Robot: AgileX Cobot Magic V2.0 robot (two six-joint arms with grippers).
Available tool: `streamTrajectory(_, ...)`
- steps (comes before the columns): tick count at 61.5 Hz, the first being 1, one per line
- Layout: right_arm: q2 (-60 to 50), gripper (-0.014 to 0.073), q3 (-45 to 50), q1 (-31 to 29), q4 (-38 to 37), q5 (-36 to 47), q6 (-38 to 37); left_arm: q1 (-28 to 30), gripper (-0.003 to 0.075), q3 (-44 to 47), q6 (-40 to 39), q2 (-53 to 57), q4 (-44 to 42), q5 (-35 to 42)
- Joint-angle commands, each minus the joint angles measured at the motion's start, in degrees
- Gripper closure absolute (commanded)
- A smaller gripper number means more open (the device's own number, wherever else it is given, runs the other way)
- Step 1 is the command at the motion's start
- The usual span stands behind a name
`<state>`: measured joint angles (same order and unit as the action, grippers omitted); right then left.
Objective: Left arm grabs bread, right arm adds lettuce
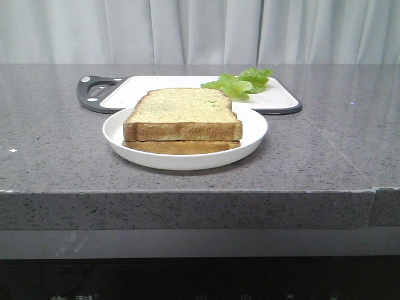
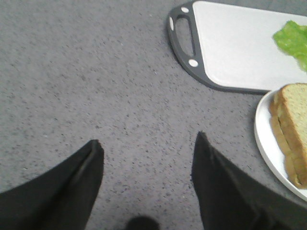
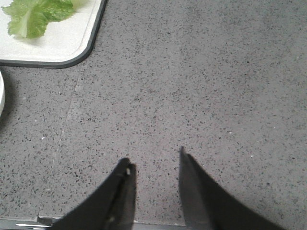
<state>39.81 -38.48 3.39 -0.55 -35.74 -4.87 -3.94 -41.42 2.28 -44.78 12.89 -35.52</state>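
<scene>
Front view shows the bread (image 1: 182, 112), a thick slice, lying flat on top of a thinner slice (image 1: 181, 147) in a white plate (image 1: 250, 140), so its top face is free to be lifted away. Behind the plate, the lettuce (image 1: 240, 82) rests on the right end of a white cutting board (image 1: 275, 97), probably staged there for the right arm. To the plate's left, the left gripper (image 2: 146, 158) hangs over bare counter (image 1: 56, 156) with its fingers spread wide, holding nothing. To the plate's right, the right gripper (image 3: 156, 170) has fingers apart and is likewise empty.
</scene>
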Motion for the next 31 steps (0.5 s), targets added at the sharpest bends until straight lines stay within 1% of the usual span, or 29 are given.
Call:
streamTrajectory(1, 0.14, 0.027, -1.52, -0.13, -0.11, 2.71, 0.44, -0.57, 0.0266, -3.85, 4.21, -3.41, 6.48, 1.0)
streamTrajectory(8, 0.14, 0.0271, -1.52, -0.13, -0.11, 2.0, 0.44, -3.13, 0.03, -7.76, 7.63, -9.62, 11.18, -3.42)
streamTrajectory(12, 0.14, 0.0271, -1.52, -0.13, -0.11, 1.8, 0.44, -5.39, 0.0318, -9.87, 7.65, -13.1, 12.44, -4.53)
streamTrajectory(25, 0.14, 0.0271, -1.52, -0.13, -0.11, 1.79, 0.44, -14.15, 0.0356, -16.31, 7.65, -23.62, 12.66, -3.84)
streamTrajectory(31, 0.14, 0.0271, -1.52, -0.13, -0.11, 1.79, 0.44, -17.49, 0.0357, -20.15, 7.65, -28.55, 12.78, -3.76)
